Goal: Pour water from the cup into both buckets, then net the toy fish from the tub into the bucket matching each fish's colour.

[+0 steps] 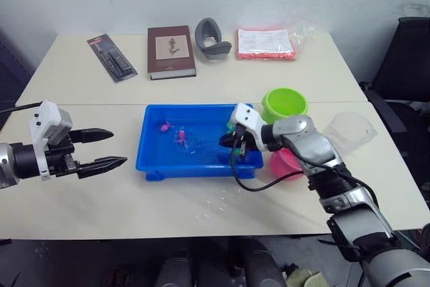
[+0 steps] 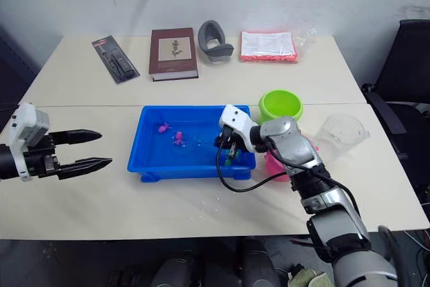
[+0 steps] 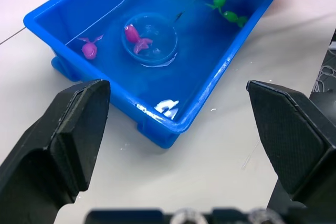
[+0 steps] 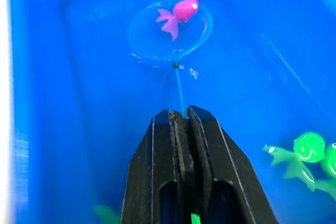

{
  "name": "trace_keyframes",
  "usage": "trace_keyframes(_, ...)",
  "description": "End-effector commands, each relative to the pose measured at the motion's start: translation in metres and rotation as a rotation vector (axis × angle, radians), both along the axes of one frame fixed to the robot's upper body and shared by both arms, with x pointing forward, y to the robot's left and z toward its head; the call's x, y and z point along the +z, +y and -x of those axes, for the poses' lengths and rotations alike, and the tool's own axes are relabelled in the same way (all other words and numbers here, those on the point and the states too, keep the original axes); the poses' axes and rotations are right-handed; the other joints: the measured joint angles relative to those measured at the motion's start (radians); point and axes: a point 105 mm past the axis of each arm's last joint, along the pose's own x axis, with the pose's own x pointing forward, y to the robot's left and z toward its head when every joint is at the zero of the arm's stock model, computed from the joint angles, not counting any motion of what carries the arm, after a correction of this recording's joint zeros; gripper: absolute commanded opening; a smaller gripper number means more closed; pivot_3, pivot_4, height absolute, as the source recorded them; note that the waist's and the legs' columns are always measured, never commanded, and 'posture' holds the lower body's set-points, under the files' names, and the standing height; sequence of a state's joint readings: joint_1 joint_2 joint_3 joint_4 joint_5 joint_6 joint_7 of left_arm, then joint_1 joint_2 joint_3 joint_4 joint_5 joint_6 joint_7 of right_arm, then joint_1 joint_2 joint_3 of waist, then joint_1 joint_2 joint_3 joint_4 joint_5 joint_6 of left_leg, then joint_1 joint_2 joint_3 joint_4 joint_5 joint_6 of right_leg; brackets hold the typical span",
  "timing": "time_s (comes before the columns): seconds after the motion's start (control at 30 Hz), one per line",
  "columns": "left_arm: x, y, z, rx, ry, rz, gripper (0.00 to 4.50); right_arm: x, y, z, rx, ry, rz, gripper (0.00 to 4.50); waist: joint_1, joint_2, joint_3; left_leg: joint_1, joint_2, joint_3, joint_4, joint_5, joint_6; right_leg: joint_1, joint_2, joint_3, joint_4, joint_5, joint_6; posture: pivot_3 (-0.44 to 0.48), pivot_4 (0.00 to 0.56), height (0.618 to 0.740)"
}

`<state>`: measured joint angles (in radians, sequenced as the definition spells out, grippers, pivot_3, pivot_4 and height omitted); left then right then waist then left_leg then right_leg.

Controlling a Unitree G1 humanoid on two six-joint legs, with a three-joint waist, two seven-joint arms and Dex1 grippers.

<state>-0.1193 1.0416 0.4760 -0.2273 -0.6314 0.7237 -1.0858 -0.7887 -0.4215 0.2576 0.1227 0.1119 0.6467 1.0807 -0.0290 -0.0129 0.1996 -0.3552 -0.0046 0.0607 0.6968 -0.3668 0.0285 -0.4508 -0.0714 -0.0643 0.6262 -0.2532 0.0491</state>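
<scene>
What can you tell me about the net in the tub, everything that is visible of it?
The net is a small round hoop with a thin blue rim and clear, fine mesh, on a thin stick handle that looks blue. It lies low in the blue tub, in the water. The right gripper holds the handle, jaws shut on it. One pink fish sits within the hoop, at its far edge. Another pink fish lies outside it.

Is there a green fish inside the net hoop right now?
No, the net in the right hand has a pink fish over its hoop; the green fish lie apart in the tub.
</scene>
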Motion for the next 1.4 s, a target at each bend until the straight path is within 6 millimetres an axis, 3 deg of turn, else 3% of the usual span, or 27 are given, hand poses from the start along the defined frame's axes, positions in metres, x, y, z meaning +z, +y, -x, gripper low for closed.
trace_keyframes(0.03, 0.013, -0.015, 0.0, -0.072, -0.042, 0.003, 4.47, 0.027, -0.01, 0.013, 0.023, -0.023, -0.075, 0.0, 0.002, 0.0, 0.0, 0.0, 0.0, 0.0, 0.0, 0.0, 0.0, 0.0, 0.0, 0.0, 0.0, 0.0, 0.0, 0.0, 0.15, 0.74)
trace_keyframes(0.23, 0.019, -0.044, -0.008, -0.203, -0.064, 0.045, 4.47, 0.042, -0.044, 0.027, -0.034, -0.08, -0.061, 0.0, 0.005, 0.0, 0.0, -0.001, -0.001, -0.001, 0.0, 0.0, 0.0, 0.001, -0.001, -0.001, -0.002, 0.0, 0.0, 0.0, 0.15, 0.74)
trace_keyframes(0.4, 0.025, -0.078, -0.017, -0.377, -0.072, 0.095, 4.47, 0.065, -0.073, 0.056, -0.07, -0.101, -0.131, 0.0, 0.008, 0.0, 0.0, -0.001, -0.001, -0.001, 0.0, 0.0, 0.0, 0.001, 0.0, -0.002, -0.002, 0.0, 0.001, 0.0, 0.15, 0.74)
trace_keyframes(0.6, 0.024, -0.122, -0.026, -0.601, -0.05, 0.14, 4.47, 0.074, -0.13, 0.087, -0.279, -0.171, -0.106, 0.0, 0.029, 0.0, 0.0, -0.001, -0.001, -0.001, 0.0, 0.0, 0.001, 0.003, 0.001, -0.002, -0.004, 0.001, 0.002, 0.0, 0.15, 0.74)
trace_keyframes(0.7, 0.02, -0.132, -0.033, -0.66, -0.039, 0.143, 4.47, 0.072, -0.155, 0.106, -0.356, -0.216, -0.112, 0.0, 0.03, 0.0, 0.0, 0.0, -0.001, -0.001, 0.0, 0.0, 0.001, 0.004, 0.002, -0.002, -0.004, 0.001, 0.002, 0.0, 0.15, 0.74)
trace_keyframes(0.83, 0.02, -0.145, -0.042, -0.732, -0.038, 0.142, 4.47, 0.057, -0.201, 0.132, -0.532, -0.29, 0.011, 0.0, 0.052, 0.001, 0.0, 0.0, 0.0, 0.0, 0.0, 0.0, 0.001, 0.005, 0.005, -0.001, -0.005, 0.002, 0.003, 0.0, 0.15, 0.74)
trace_keyframes(0.9, 0.02, -0.148, -0.046, -0.755, -0.04, 0.142, 4.47, 0.057, -0.212, 0.141, -0.564, -0.357, 0.07, 0.0, 0.052, 0.001, 0.0, 0.0, 0.0, 0.001, 0.001, 0.0, 0.001, 0.005, 0.007, 0.0, -0.005, 0.002, 0.004, 0.0, 0.15, 0.74)
trace_keyframes(1.1, 0.02, -0.157, -0.059, -0.79, -0.045, 0.14, 4.47, 0.043, -0.223, 0.154, -0.461, -0.635, 0.396, 0.0, 0.045, 0.0, 0.0, 0.004, 0.0, 0.006, 0.001, 0.0, 0.001, 0.006, 0.009, 0.007, -0.007, 0.003, 0.006, 0.0, 0.15, 0.74)
trace_keyframes(1.3, 0.022, -0.163, -0.062, -0.812, -0.062, 0.136, 4.47, 0.04, -0.224, 0.153, -0.172, -0.996, 0.847, 0.0, 0.039, 0.0, 0.0, 0.004, 0.0, 0.008, 0.002, 0.0, 0.001, 0.006, 0.009, 0.009, -0.006, 0.003, 0.006, 0.0, 0.15, 0.74)
trace_keyframes(1.4, 0.023, -0.161, -0.065, -0.794, -0.072, 0.132, 4.47, 0.039, -0.218, 0.147, -0.047, -1.129, 0.951, 0.0, 0.033, 0.0, 0.0, 0.005, 0.0, 0.008, 0.002, 0.001, 0.0, 0.006, 0.01, 0.01, -0.006, 0.003, 0.006, 0.0, 0.15, 0.74)
